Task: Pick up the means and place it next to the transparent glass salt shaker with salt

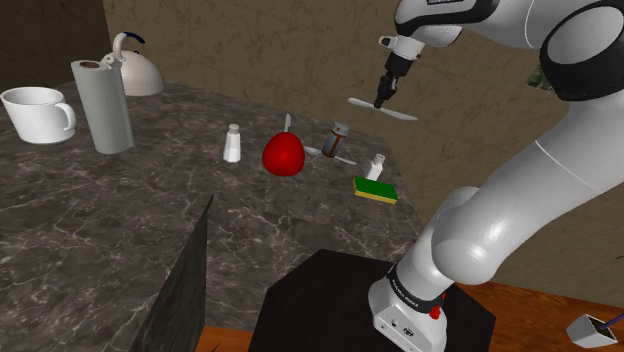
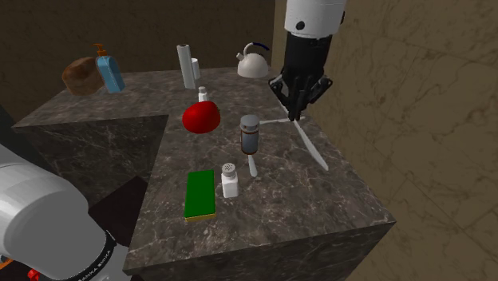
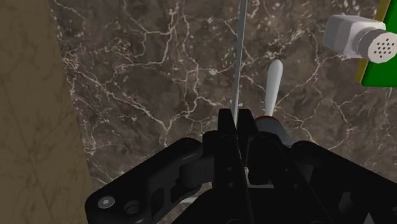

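A long, thin, pale utensil (image 1: 402,114) (image 2: 314,152) (image 3: 240,57) hangs level above the dark marble counter (image 1: 120,210), close to the tan wall. My black gripper (image 1: 380,103) (image 2: 294,116) (image 3: 242,121) is shut on its middle, and the wrist view shows it edge-on between the fingers. One white shaker (image 1: 375,166) (image 2: 230,180) (image 3: 356,38) stands beside a green sponge (image 1: 375,190) (image 2: 199,193). Another white shaker (image 1: 233,143) (image 2: 203,95) stands behind a red round object (image 1: 283,153) (image 2: 200,117). Between them is a dark-filled shaker (image 1: 337,140) (image 2: 250,132).
A second white utensil (image 2: 252,166) (image 3: 272,86) lies on the counter under the dark shaker. Farther back stand a paper towel roll (image 1: 103,105), a kettle (image 1: 135,68), a white mug (image 1: 38,112) and a blue soap bottle (image 2: 109,73). The counter has an inner cut-out corner (image 1: 205,215).
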Motion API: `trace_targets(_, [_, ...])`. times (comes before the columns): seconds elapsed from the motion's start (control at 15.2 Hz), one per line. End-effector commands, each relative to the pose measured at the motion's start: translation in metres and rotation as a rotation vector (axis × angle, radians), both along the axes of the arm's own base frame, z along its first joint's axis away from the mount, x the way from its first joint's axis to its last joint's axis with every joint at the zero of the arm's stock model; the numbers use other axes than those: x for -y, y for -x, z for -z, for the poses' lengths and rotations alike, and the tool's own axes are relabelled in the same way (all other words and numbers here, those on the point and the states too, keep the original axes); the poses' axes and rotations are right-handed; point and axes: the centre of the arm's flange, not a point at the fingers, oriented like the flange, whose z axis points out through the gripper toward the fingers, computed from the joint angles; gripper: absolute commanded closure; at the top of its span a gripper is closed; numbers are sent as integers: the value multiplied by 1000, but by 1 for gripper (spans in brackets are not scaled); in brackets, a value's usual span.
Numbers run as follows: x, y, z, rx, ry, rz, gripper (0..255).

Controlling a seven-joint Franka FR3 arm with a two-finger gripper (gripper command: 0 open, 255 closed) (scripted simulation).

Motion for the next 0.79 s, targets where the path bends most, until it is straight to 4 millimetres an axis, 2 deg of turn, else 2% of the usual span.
trace_targets(0.0, [-21, -3, -4, -1, 0, 0, 255])
trace_targets(0.73, [-162, -38, -4, -1, 0, 0, 255])
